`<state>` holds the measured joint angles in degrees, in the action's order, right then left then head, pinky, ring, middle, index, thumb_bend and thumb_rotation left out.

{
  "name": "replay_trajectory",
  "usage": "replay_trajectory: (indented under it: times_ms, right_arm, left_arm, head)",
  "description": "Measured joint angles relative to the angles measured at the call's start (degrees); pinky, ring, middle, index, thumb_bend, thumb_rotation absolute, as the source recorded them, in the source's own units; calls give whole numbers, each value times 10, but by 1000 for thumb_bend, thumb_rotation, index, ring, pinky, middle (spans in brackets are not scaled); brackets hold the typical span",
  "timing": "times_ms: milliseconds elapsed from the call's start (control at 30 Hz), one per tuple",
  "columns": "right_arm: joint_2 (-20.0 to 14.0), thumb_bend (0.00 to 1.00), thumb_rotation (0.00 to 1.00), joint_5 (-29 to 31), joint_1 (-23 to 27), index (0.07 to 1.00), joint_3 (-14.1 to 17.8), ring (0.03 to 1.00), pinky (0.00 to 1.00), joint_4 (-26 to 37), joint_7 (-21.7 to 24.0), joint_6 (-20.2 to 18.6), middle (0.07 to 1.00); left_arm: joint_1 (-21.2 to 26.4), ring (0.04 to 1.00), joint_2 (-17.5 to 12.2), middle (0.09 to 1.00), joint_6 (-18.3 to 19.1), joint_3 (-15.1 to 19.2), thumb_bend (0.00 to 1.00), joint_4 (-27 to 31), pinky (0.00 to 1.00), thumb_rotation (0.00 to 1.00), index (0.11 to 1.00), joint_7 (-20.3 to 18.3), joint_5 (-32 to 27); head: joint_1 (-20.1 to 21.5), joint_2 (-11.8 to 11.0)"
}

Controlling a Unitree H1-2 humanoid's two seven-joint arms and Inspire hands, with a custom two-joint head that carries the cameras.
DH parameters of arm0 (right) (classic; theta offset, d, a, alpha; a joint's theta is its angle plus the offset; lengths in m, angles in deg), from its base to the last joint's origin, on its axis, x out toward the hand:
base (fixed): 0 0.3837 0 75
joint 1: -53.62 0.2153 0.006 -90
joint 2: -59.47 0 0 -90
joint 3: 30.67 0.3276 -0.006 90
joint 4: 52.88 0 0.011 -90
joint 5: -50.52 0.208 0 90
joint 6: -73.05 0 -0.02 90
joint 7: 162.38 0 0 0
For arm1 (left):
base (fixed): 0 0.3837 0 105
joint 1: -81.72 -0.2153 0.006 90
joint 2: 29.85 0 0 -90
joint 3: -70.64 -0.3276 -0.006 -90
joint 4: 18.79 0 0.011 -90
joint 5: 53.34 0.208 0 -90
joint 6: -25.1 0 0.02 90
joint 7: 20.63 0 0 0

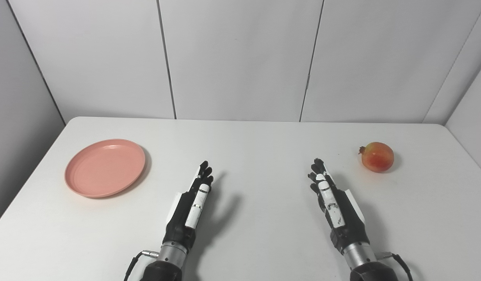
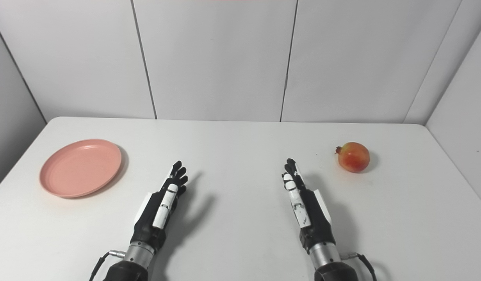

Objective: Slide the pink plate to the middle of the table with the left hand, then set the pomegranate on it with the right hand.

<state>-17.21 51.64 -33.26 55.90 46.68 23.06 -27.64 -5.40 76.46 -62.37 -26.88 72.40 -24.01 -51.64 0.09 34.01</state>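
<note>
A pink plate (image 1: pixel 104 167) lies flat on the left part of the white table (image 1: pixel 264 148), with nothing on it. A red-yellow pomegranate (image 1: pixel 377 156) rests on the table at the far right. My left hand (image 1: pixel 193 203) hovers over the table's near middle, to the right of the plate and apart from it, open with fingers stretched forward. My right hand (image 1: pixel 332 201) is likewise open and held edge-on, to the left of the pomegranate and a little nearer than it, touching nothing.
White wall panels (image 1: pixel 240 58) rise behind the table's far edge, and angled side walls close in at both sides. Between the two hands lies bare tabletop. A thin cable (image 1: pixel 133 263) runs along my left wrist.
</note>
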Motion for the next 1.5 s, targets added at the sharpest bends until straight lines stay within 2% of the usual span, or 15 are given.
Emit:
replay_trajectory:
  times_ms: [1200, 1267, 1333, 1500]
  right_arm:
    - [0, 153, 1000, -1, 0, 1000, 0, 989, 1000, 6, 0, -1, 996]
    - [-1, 162, 1000, 0, 0, 1000, 0, 993, 1000, 6, 0, -1, 1000]
    - [-2, 167, 1000, 1, -1, 1000, 0, 994, 1000, 6, 1, -1, 1000]
    - [-13, 166, 1000, 11, -3, 1000, 4, 1000, 1000, 4, 12, 0, 1000]
  left_arm:
    - [0, 985, 0, 1000, -3, 0, 372, -3, 988, 1000, 1000, 0, -3]
    - [0, 984, 0, 1000, -4, -1, 373, -4, 987, 1000, 999, 0, -2]
    - [0, 983, 0, 1000, -5, -1, 374, -5, 987, 1000, 998, 0, -2]
    - [0, 976, 12, 990, -1, -3, 386, -5, 979, 1000, 990, 11, 10]
  head:
    - [-3, -5]
    - [-11, -11]
    - [-42, -18]
    - [-82, -31]
